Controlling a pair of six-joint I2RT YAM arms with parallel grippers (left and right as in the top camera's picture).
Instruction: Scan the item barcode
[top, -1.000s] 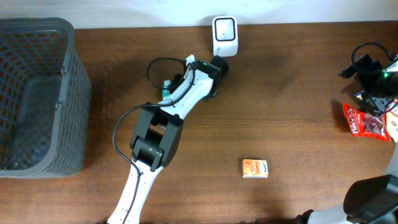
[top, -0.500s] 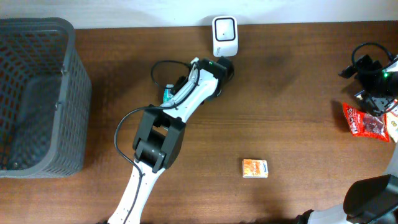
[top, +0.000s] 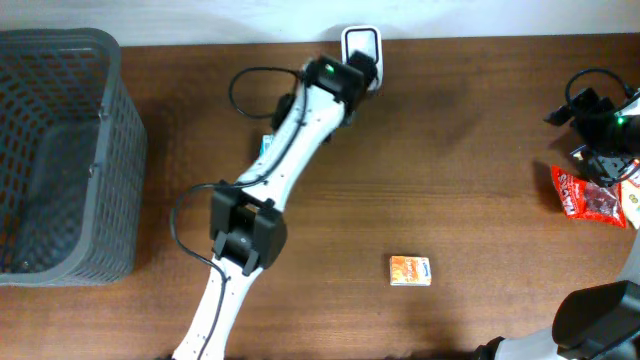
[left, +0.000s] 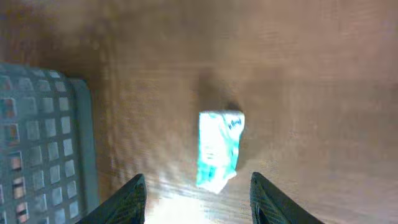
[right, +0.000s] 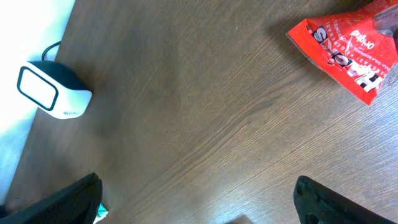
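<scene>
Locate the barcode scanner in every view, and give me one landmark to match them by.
Overhead: barcode scanner at top centre.
Left wrist: not in it.
Right wrist: at the far left, about mid-height.
Shared landmark: red snack packet, at the right edge overhead and at top right in the right wrist view.

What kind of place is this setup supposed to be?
Probably a mock shop checkout on a wooden table: a white barcode scanner, a grey shopping basket, and small packaged goods such as a red snack packet and an orange box.
</scene>
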